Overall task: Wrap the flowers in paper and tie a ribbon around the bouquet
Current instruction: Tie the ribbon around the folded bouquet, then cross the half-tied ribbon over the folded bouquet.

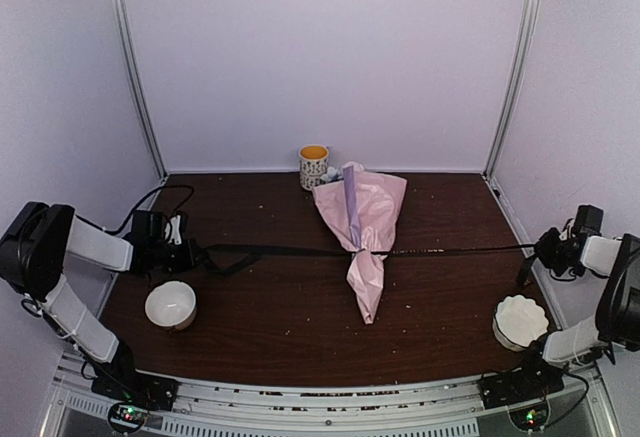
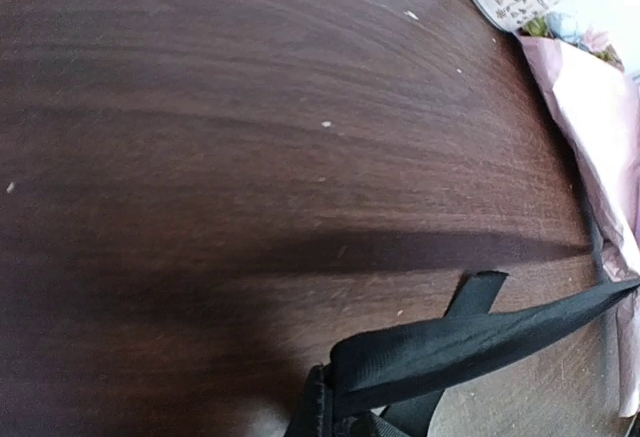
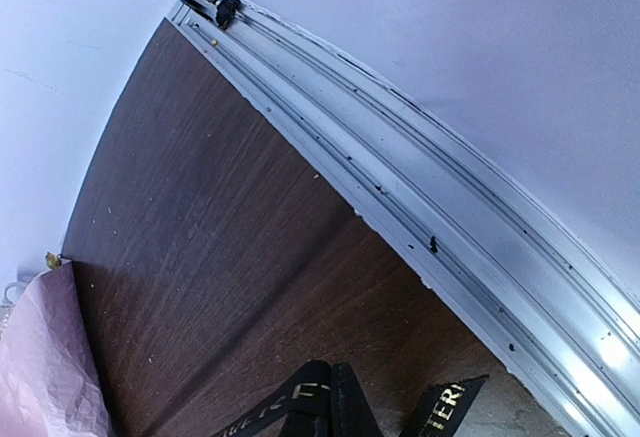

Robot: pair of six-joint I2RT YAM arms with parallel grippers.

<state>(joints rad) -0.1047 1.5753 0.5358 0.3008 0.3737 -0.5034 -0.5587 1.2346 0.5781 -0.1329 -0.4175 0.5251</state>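
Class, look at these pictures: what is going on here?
Two robot arms are tying up a bouquet. It lies on the table, wide end toward the back. The left arm's fingers and the right arm's fingers are each shut on an end of the black ribbon, stretched taut across its narrow part. A finished knot cannot be made out.
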